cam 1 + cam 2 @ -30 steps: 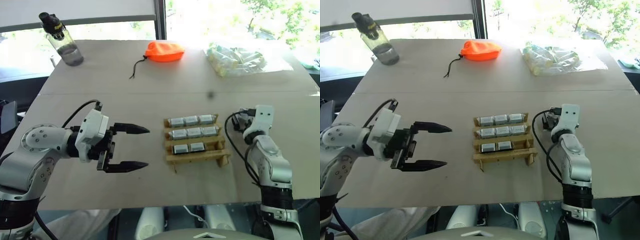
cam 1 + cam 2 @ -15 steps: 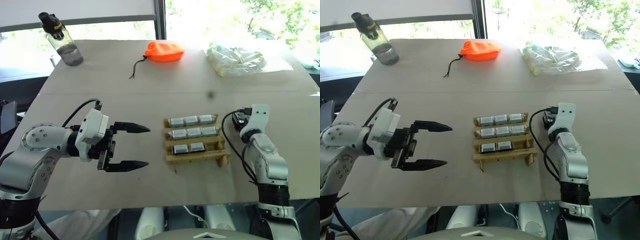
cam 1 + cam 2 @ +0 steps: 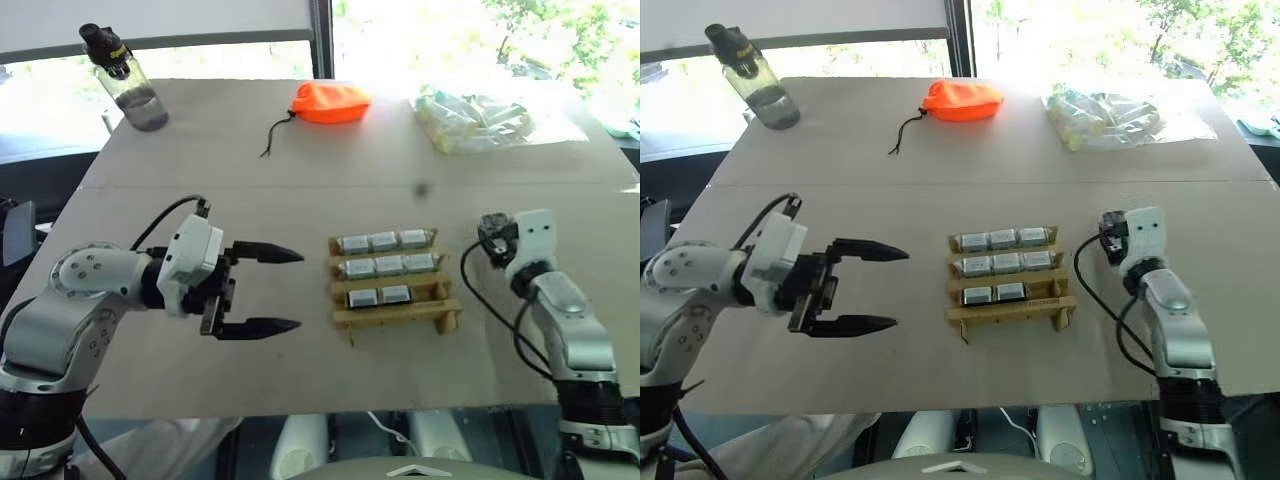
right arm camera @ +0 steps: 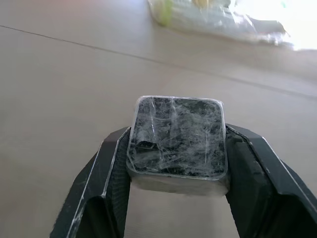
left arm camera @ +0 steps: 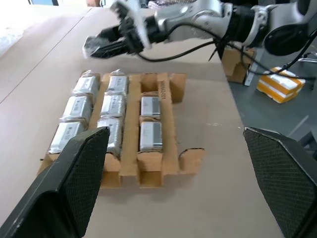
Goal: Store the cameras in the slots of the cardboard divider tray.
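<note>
The tray [image 3: 395, 285] sits in the middle of the tabletop [image 3: 300, 180], between the two arms. Its far row holds three cameras [image 3: 384, 241], the middle row three more, and the near row two, with the slot at the right end of that row bare.

The right gripper [image 4: 176, 163] is off to the right of the tray, well apart from it. Its fingers [image 4: 101, 188] pinch one more camera [image 4: 177, 141] from both sides; the block has a black face under crinkled clear wrap and is still down on the tabletop. From the left wrist view the same gripper shows beyond the tray's far end, gripping that wrapped block.

The left gripper [image 3: 262, 290] hangs to the left of the tray, pointing toward it, its fingers [image 3: 270, 254] spread wide with nothing between them.

At the far side of the tabletop lie an orange pouch [image 3: 330, 103] with a dark cord, a clear bag [image 3: 480, 118] of pale tubes to its right, and a bottle [image 3: 125, 80] with a black cap at the far left corner.
</note>
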`<act>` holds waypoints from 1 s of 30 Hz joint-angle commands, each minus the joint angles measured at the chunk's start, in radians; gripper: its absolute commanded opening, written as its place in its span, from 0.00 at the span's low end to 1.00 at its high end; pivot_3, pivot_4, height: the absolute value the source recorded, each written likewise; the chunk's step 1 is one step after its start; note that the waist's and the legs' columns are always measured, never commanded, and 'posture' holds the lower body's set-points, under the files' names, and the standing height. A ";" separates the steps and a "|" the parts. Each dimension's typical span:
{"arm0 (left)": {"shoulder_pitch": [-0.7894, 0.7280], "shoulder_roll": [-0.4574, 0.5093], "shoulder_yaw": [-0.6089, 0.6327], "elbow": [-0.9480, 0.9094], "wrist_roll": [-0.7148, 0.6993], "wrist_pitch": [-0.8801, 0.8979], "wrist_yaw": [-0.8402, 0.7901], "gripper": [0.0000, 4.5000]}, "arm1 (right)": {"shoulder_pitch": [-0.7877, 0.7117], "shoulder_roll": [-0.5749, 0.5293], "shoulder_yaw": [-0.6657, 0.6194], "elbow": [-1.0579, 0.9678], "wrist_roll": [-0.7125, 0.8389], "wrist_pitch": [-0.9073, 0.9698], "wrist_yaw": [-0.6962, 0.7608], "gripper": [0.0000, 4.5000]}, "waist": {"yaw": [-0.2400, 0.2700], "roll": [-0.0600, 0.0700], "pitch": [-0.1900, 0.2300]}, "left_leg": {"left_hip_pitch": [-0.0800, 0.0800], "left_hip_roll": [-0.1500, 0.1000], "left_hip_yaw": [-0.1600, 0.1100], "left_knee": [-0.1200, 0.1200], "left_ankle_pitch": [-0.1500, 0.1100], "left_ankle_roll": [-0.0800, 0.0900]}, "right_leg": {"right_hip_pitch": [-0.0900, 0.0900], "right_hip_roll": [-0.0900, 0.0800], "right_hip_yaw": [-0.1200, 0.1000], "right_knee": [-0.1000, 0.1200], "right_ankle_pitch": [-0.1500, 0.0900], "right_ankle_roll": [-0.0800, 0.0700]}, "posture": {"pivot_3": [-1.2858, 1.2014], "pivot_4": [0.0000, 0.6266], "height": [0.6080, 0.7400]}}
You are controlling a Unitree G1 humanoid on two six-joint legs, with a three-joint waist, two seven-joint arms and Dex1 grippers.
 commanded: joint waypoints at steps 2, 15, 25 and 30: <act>-0.112 -0.035 -0.073 0.049 0.094 0.037 0.128 1.00 | 0.027 -0.128 -0.036 -0.041 0.022 -0.209 0.190 0.46 | 0.001 0.000 0.000 | 0.000 0.000 0.000 0.000 0.000 0.000 | 0.000 0.001 0.000 0.000 0.000 0.000 | 0.52 0.24 1.00; -0.431 -0.478 -0.322 0.186 0.109 0.333 0.429 1.00 | -0.026 -0.351 0.137 -0.010 -0.245 -0.757 0.393 0.46 | 0.003 -0.003 -0.001 | 0.000 -0.001 0.000 0.002 0.000 0.000 | 0.000 0.000 0.003 0.001 0.000 0.000 | 0.52 0.24 1.00; -0.482 -0.511 -0.358 0.240 0.076 0.427 0.350 1.00 | -0.170 -0.395 0.216 0.027 -0.450 -1.088 0.323 0.46 | 0.003 -0.003 -0.001 | 0.000 0.000 0.001 0.003 0.000 0.000 | 0.001 0.000 0.003 0.001 0.000 0.001 | 0.52 0.24 1.00; -0.540 -0.473 -0.409 0.276 0.106 0.420 0.256 1.00 | -0.236 -0.399 0.269 0.049 -0.464 -1.180 0.312 0.46 | 0.007 -0.003 -0.001 | 0.000 0.000 0.000 0.003 0.001 -0.001 | 0.001 0.000 0.001 0.001 0.000 0.000 | 0.52 0.24 1.00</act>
